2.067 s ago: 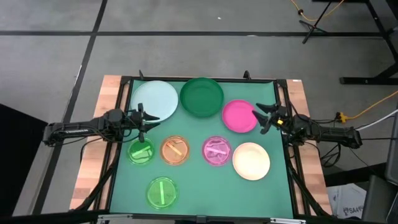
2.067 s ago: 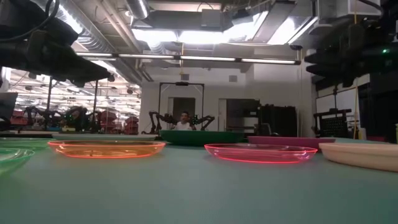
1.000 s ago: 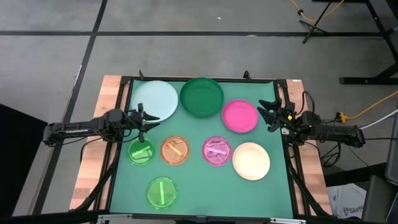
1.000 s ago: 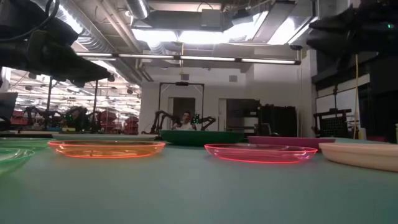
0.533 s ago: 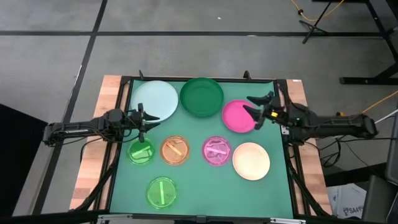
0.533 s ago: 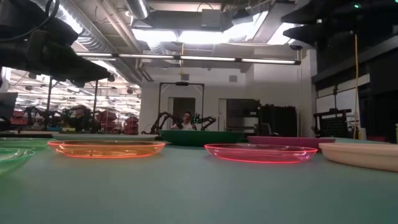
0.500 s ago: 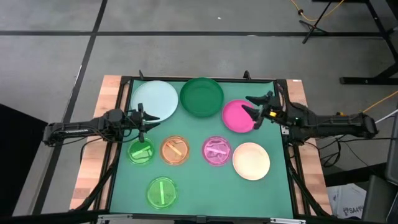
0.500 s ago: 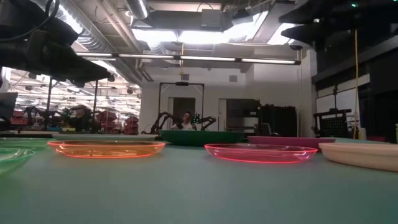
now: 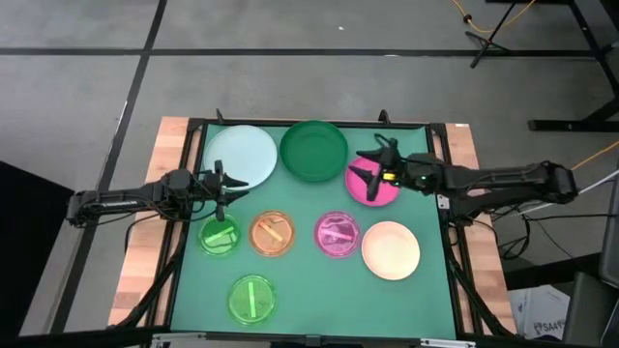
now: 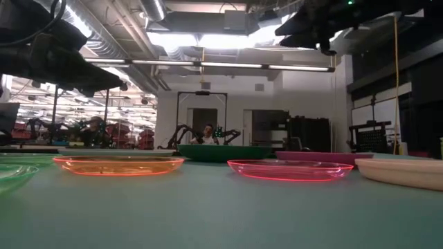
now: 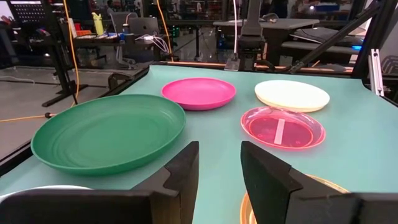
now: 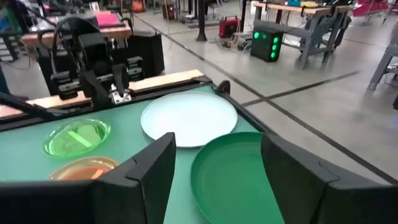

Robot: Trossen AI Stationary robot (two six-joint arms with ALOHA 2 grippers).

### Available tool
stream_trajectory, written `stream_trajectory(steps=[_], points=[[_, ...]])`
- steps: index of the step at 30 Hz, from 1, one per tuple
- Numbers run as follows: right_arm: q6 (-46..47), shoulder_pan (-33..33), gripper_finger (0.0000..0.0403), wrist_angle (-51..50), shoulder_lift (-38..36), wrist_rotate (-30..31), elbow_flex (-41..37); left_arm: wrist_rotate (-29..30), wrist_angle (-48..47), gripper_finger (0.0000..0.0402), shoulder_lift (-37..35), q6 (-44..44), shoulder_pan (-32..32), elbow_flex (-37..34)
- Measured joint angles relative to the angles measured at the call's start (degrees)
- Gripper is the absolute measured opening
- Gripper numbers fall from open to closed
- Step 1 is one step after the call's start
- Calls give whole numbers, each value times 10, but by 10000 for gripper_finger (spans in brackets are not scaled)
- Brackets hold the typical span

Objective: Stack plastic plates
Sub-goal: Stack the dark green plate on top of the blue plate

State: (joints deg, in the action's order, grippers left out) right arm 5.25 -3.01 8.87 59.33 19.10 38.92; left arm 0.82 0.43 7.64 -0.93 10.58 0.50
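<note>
Magenta plate (image 9: 370, 181) sits right beneath my right gripper (image 9: 366, 166), jaws spread; left gripper (image 9: 221, 187) waits, slightly parted.

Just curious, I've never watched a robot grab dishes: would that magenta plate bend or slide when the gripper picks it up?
The magenta plate looks like shallow, rigid moulded plastic, so probably stiff and light. Its glossy, low rim may slip on the mat under the open right gripper.
</note>
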Motion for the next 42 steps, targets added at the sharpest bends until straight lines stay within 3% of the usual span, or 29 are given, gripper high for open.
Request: stream_trajectory(steps=[18, 37, 42], points=[[-17, 0, 227, -12, 137, -156, 15, 2, 0, 114, 0, 0, 0, 0], [-17, 0, 227, -60, 221, -155, 15, 2, 0, 114, 0, 0, 0, 0], [-25, 0, 227, -57, 221, -117, 15, 2, 0, 114, 0, 0, 0, 0]])
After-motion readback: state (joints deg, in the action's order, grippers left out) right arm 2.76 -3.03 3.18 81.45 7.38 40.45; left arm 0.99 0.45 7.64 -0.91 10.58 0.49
